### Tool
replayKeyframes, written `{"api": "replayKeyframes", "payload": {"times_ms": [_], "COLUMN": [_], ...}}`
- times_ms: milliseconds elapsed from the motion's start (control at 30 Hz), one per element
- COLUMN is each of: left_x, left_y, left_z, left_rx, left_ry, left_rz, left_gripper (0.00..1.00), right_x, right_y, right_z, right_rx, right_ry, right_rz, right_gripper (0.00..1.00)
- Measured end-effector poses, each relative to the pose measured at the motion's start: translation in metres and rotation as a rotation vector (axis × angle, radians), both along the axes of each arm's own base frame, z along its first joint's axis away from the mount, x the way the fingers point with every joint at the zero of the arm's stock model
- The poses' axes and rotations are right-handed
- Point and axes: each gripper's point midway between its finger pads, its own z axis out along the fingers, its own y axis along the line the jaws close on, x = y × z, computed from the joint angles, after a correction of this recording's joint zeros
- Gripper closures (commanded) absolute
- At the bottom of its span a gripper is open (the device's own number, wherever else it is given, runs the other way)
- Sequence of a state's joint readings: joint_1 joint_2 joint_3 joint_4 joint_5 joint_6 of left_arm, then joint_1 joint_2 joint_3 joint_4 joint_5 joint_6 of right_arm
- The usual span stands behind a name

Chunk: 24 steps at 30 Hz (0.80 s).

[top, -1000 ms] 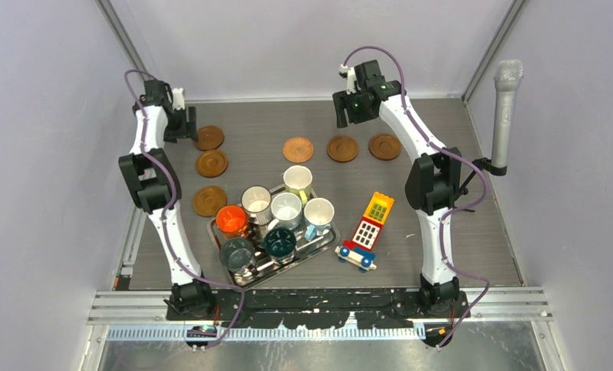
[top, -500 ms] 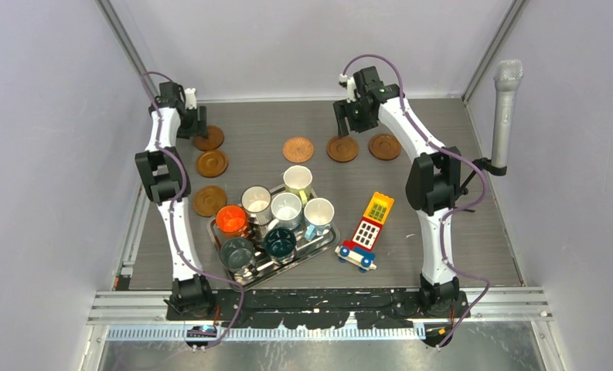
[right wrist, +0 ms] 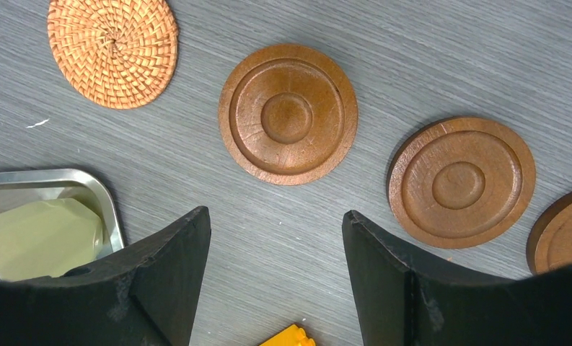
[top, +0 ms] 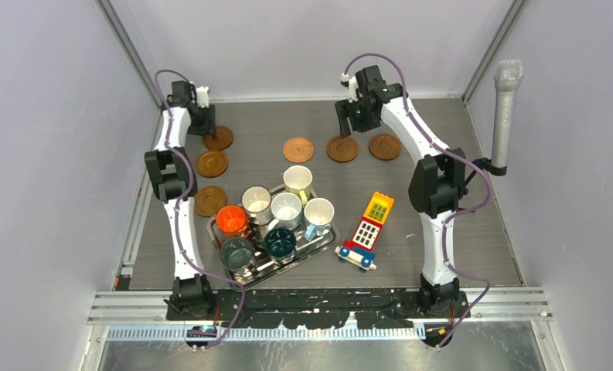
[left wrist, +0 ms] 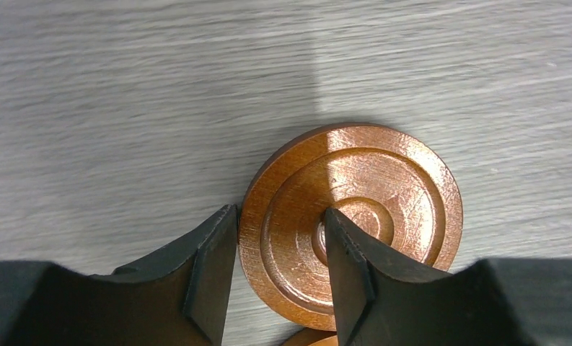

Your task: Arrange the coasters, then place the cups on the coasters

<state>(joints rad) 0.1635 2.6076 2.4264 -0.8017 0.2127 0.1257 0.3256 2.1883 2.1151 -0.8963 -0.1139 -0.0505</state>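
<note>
My left gripper (left wrist: 279,216) is closing on the left half of a reddish-brown coaster (left wrist: 384,187): one finger sits outside its rim, the other on its centre. In the top view this coaster (top: 220,138) lies at the back left, with two more coasters (top: 212,163) (top: 209,200) nearer. My right gripper (right wrist: 275,216) hangs open and empty above the table, near two wooden coasters (right wrist: 288,113) (right wrist: 461,182) and a woven one (right wrist: 112,50). Several cups stand on the metal tray (top: 328,241), among them orange (top: 231,219), pale yellow (top: 297,179) and teal (top: 280,242).
A colourful toy block vehicle (top: 367,232) lies right of the tray. A microphone (top: 505,108) stands at the right wall. Side walls close in the table at left and right. The tray's corner (right wrist: 66,176) shows in the right wrist view.
My left gripper has narrowed onto the back-left coaster and shifted right, taking the coaster with it. The right gripper came down slightly toward the back coasters, still open.
</note>
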Motion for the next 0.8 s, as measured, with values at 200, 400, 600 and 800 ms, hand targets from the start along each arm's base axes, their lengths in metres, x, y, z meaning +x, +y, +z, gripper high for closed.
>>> {"api": "replayKeyframes", "payload": {"times_ms": [200,400,600,800], "left_x": [-0.006,-0.028,-0.052,-0.065], "left_y": [-0.048,-0.098,-0.122,-0.127], "left_z": [0.0,-0.002,-0.003,-0.003], "left_rx": [0.015,0.031,0.041,0.043], "left_ry": [0.007,0.036,0.065,0.075], "left_rz": [-0.146,-0.309,-0.419,-0.481], "left_gripper": [0.54,0.56,0.56,0.52], "right_x": [-0.001,-0.001,-0.001,-0.001], "right_y": [0.0,0.0,0.0,0.0], "right_z": [0.002,0.002,0.002,0.002], "right_rx": [0.001,0.0,0.001,0.002], "right_ry": [-0.002,-0.001,-0.001,-0.002], "right_rz": [0.001,0.001,0.0,0.0], "right_gripper": [0.28,0.28,0.29,0.29]}}
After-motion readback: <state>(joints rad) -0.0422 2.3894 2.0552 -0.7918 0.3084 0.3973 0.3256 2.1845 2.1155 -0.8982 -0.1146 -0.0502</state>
